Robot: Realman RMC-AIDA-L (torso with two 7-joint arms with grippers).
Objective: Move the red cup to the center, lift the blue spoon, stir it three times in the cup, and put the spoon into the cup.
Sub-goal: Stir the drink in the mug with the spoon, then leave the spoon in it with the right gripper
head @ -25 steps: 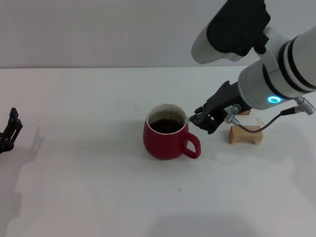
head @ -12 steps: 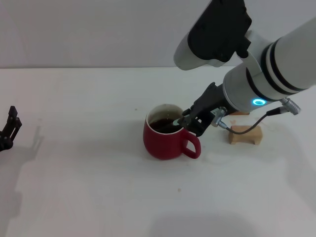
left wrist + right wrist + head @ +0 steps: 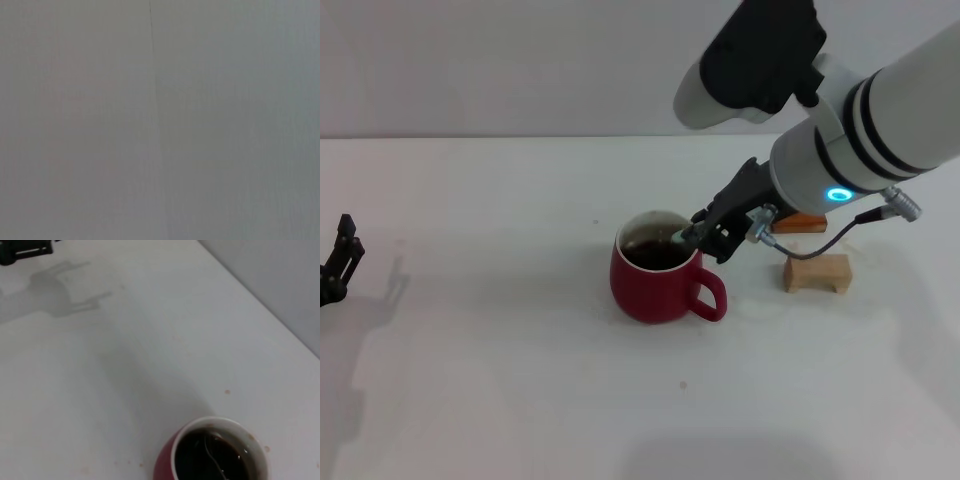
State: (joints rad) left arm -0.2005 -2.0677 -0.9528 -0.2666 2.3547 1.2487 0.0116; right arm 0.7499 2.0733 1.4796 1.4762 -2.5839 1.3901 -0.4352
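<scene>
Dark-red ceramic, the red cup (image 3: 657,272) stood near the middle of the white bench (image 3: 500,380), its loop handle turned toward the robot's right and dark liquid filling its white inside. The right hand (image 3: 705,237) hung just over the cup's right rim, its black fingers closed on the blue spoon (image 3: 678,240), of which only a short grey stretch showed in the head view, slanting down from the fingers into the liquid. In the right wrist view the spoon's thin metal neck and bowl (image 3: 214,460) lay sunk in the dark liquid inside the cup (image 3: 212,455), near the rim's far side.

Beside the cup, on the robot's right and apart from it, a tan wooden block (image 3: 816,272) rested on the bench, and an orange-brown block (image 3: 798,222) lay just behind it, partly hidden by the right arm.

The left hand (image 3: 338,262) sat parked at the bench's far left edge, well apart from the cup; I could not tell whether its fingers were open or closed. The left wrist view showed only a plain grey surface.
</scene>
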